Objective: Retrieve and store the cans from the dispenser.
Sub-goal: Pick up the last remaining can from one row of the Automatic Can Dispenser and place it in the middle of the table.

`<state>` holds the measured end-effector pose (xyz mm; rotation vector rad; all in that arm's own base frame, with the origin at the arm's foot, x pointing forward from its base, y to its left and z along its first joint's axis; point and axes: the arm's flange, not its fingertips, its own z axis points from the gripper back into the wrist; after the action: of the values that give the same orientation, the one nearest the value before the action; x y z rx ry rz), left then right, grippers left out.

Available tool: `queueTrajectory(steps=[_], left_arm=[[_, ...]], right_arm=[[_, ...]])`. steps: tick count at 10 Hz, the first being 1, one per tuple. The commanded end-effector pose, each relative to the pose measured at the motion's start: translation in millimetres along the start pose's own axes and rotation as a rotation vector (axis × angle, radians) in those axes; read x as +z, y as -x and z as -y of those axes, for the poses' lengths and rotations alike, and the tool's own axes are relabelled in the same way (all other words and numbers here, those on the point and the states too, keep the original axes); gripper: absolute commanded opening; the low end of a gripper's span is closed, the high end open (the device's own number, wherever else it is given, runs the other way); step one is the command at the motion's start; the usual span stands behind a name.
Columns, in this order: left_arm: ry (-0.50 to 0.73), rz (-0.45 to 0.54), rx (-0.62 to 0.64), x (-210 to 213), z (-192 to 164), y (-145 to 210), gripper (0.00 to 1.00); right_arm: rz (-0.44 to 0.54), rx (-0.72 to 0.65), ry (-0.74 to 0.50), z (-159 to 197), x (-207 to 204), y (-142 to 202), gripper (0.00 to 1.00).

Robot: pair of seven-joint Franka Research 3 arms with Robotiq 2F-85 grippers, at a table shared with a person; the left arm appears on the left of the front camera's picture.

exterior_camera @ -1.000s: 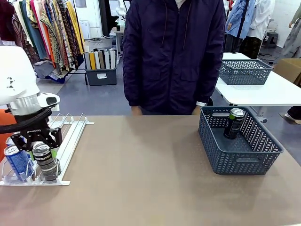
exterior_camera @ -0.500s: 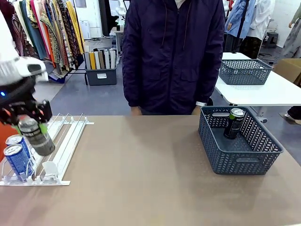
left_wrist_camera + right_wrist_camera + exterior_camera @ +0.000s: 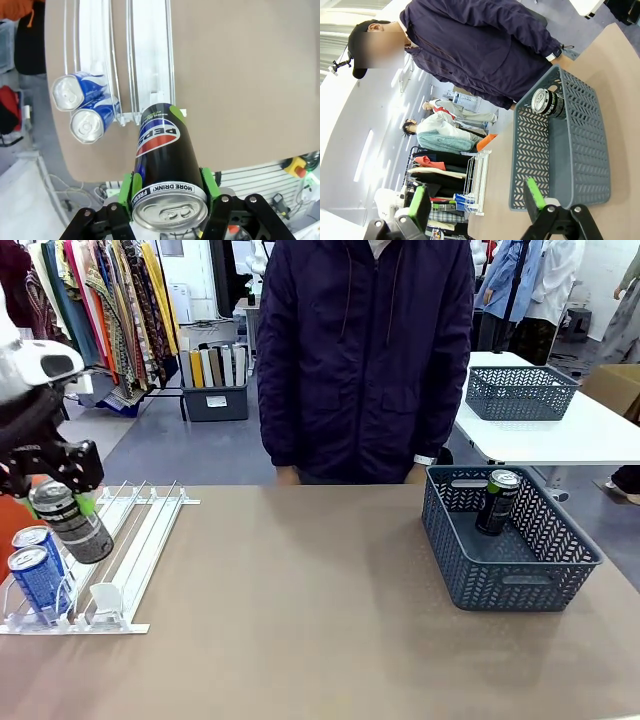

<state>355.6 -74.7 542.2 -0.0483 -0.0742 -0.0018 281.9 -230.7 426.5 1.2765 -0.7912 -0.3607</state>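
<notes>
Over left edge of bench, above dispenser | left pincer clenched on black can, tilted | basket well apart at right edge | right pincer released, nearer it

The left arm has a smooth white shell with rounded joints, turning black toward the wrist. The left gripper is black, with bright green pads on its two fingers and round silver screws at the knuckles. The right gripper is built the same, with black links, silver screw heads and long green finger pads. The person wears a dark navy zip jacket with drawstrings and long sleeves, and a pale wristband at one cuff.
</notes>
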Motion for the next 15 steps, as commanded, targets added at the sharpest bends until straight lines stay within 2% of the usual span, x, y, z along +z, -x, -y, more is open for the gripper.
queueTrajectory(steps=[1,3,4,5,7,9,10,12,14,15], left_arm=[[0.002,0.019,0.003,9.3,-0.7,-2.7,0.0],[0.002,0.019,0.003,9.3,-0.7,-2.7,0.0],[0.0,-0.009,0.0,-4.4,0.1,-3.9,0.0],[0.026,0.006,-0.036,-4.9,9.1,-20.8,0.0],[0.068,0.046,-0.054,3.8,53.7,-61.3,0.0],[0.059,0.073,-0.199,12.3,121.6,-103.1,0.0],[0.039,0.034,-0.318,8.1,170.6,-125.0,0.0],[0.054,0.018,-0.366,-15.5,253.7,-154.7,0.0],[0.013,-0.046,-0.495,-62.6,326.3,-158.3,0.0],[-0.012,-0.119,-0.519,-87.0,346.9,-156.3,0.0]], right_arm=[[0.01,-0.012,-0.012,-3.9,0.1,-2.7,1.0],[0.01,-0.012,-0.012,-3.9,0.1,-2.7,1.0],[0.01,-0.012,-0.012,-3.9,0.1,-2.7,1.0],[0.01,-0.012,-0.012,-3.9,0.1,-2.7,1.0],[0.01,-0.012,-0.012,-3.9,0.1,-2.7,1.0],[0.01,-0.012,-0.012,-3.9,0.1,-2.7,1.0],[0.01,-0.012,-0.012,-3.9,0.1,-2.7,1.0],[0.01,-0.012,-0.012,-3.9,0.1,-2.7,1.0],[0.01,-0.012,-0.012,-3.9,0.1,-2.7,1.0],[0.01,-0.012,-0.012,-3.9,0.1,-2.7,1.0]])
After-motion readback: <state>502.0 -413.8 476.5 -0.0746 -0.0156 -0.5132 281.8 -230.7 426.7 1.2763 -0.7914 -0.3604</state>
